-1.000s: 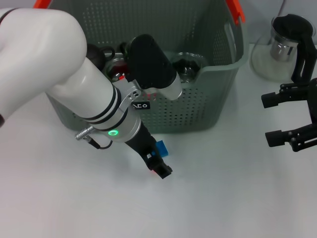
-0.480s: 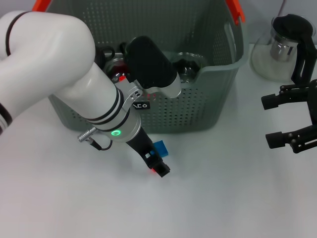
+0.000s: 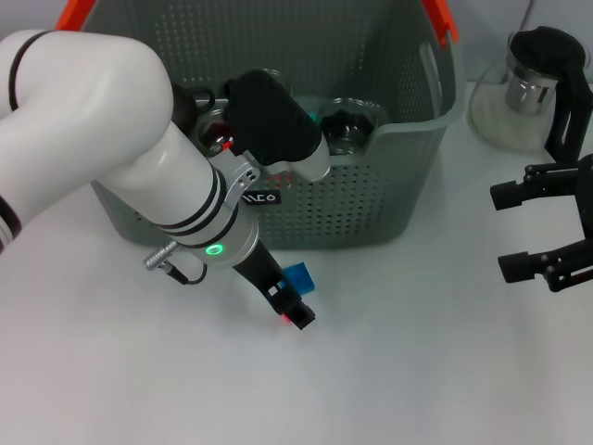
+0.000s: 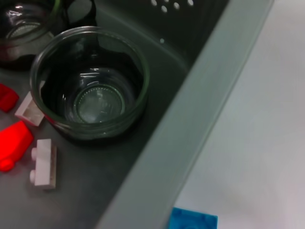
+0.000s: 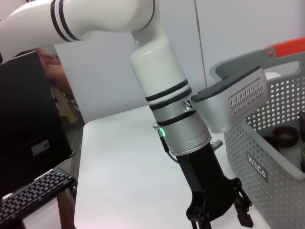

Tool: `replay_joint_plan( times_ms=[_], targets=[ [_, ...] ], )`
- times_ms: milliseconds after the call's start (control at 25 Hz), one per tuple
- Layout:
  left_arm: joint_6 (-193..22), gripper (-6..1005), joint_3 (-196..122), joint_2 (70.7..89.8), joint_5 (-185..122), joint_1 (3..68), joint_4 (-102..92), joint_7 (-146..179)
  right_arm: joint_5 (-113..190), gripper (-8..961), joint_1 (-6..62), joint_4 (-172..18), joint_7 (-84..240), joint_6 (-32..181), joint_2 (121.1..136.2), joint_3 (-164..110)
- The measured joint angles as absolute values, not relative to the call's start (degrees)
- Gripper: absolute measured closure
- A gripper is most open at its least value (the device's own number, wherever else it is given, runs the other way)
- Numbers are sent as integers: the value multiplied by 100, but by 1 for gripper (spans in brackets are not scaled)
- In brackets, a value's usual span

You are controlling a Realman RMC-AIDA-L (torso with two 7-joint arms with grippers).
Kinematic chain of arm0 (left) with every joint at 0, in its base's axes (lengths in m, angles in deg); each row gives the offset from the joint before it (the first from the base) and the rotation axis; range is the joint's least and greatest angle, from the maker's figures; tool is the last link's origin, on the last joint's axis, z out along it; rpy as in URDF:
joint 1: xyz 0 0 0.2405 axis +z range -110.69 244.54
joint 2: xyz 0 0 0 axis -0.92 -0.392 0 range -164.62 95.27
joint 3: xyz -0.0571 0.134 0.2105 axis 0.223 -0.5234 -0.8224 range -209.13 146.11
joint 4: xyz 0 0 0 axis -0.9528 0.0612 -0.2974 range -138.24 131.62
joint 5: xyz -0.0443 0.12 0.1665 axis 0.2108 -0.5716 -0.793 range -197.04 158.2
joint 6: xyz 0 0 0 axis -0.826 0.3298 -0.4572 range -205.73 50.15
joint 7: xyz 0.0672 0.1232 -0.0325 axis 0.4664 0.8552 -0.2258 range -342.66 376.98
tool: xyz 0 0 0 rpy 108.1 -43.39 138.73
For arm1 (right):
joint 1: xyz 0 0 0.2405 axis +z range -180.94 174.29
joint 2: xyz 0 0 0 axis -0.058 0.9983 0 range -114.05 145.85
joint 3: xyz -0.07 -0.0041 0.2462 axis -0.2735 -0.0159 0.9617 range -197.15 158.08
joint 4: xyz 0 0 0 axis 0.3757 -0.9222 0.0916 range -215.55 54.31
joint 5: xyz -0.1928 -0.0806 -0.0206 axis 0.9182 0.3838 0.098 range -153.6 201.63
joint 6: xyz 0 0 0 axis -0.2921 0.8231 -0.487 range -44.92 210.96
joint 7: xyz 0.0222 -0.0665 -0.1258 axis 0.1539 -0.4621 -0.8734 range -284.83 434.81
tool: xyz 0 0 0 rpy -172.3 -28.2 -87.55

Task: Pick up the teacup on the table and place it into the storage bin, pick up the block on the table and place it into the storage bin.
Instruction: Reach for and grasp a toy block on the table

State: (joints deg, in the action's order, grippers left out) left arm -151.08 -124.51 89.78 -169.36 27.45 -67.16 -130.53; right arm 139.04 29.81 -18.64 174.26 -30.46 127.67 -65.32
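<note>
White table (image 3: 417, 371), pale wall behind; keyboard (image 5: 33, 198) off to one side in right wrist view. Left pincer (image 3: 289, 306) low over table just in front of large grey-green perforated plastic storage bin (image 3: 371, 199) with orange handles, fingers parted over small red piece, small blue block (image 3: 300, 276) just beside them. Block on table, just beside bin's front wall, on bin side of pincer; contact not clear. Lies flat, one corner toward bin; long axis not readable, mostly hidden by pincer. Left wrist view: blue block corner (image 4: 193, 220) right by bin rim. Inside bin: clear glass teacup (image 4: 90, 86) upright, mouth up; red pieces (image 4: 12, 143) and pale pink brick (image 4: 44, 163) beside it; dark glass vessel (image 4: 24, 28) further in. Bin's front wall directly beyond block, white left arm overhanging it. Right pincer (image 3: 547, 232) open, holding nothing, far right above table, well apart. Glass teapot with black lid (image 3: 533, 79) behind it.
</note>
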Motion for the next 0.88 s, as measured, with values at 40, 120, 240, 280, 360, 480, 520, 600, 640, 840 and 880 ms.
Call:
replay_joint_plan(
  times_ms=[40, 120, 240, 280, 360, 480, 520, 600, 640, 840, 880],
  targets=[
    [-15094, 127, -12455, 8978, -16936, 2744, -6715, -13070, 13943, 9, 2981, -1865, 17425, -3047, 12778, -6532],
    [-15064, 127, -12449, 8977, -16936, 2744, -6709, -13105, 14019, 9, 2988, -1866, 17425, -3048, 12794, -6532],
    [-15054, 127, -12430, 8977, -16936, 2744, -6695, -13123, 14121, 9, 3004, -1866, 17423, -3049, 12820, -6533],
    [-15052, 127, -12431, 8977, -16936, 2743, -6688, -13130, 14136, 9, 3004, -1866, 17423, -3050, 12825, -6532],
    [-15037, 127, -12431, 8977, -16940, 2744, -6659, -13135, 14148, 9, 3006, -1866, 17420, -3051, 12828, -6533],
    [-14961, 127, -12432, 8977, -16944, 2737, -6578, -13170, 14151, 9, 3007, -1866, 17416, -3053, 12829, -6532],
    [-14944, 127, -12432, 8977, -16945, 2733, -6564, -13175, 14152, 9, 3007, -1866, 17415, -3054, 12828, -6532],
    [-14909, 127, -12432, 8977, -16945, 2731, -6555, -13180, 14153, 9, 3004, -1866, 17414, -3054, 12822, -6532],
    [-14886, 127, -12432, 8977, -16945, 2730, -6554, -13185, 14153, 9, 3002, -1865, 17414, -3054, 12819, -6532],
    [-14808, 127, -12436, 8977, -16945, 2724, -6540, -13231, 14153, 9, 2994, -1865, 17413, -3054, 12813, -6532],
    [-14804, 127, -12437, 8977, -16945, 2722, -6538, -13242, 14153, 9, 2993, -1865, 17413, -3054, 12813, -6532]
  ],
)
